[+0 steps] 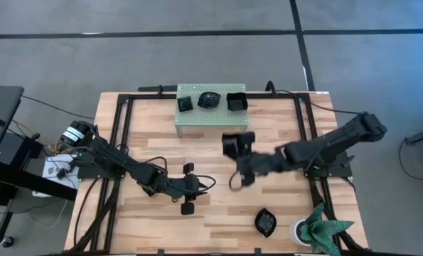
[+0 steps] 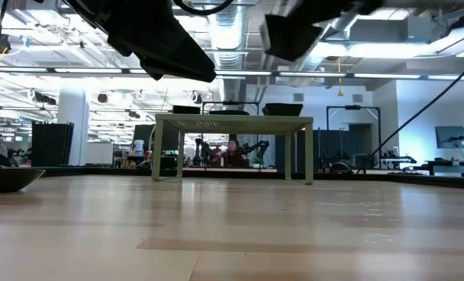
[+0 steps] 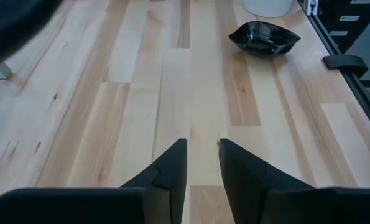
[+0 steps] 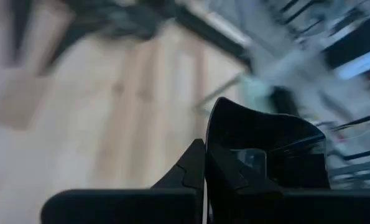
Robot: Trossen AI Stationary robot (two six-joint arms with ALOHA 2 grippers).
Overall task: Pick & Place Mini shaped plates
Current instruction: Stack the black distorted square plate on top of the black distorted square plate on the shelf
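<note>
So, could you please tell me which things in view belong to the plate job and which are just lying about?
Job:
- plate held in right gripper
- three plates on the green stand
- wavy plate at the table's near edge

Lying about:
- green plant in white pot
- left gripper, empty

no readable text, labels or signs

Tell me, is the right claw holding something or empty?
Holding: the right gripper is shut on a square black mini plate, fingers pinching its rim, lifted above the table.
</note>
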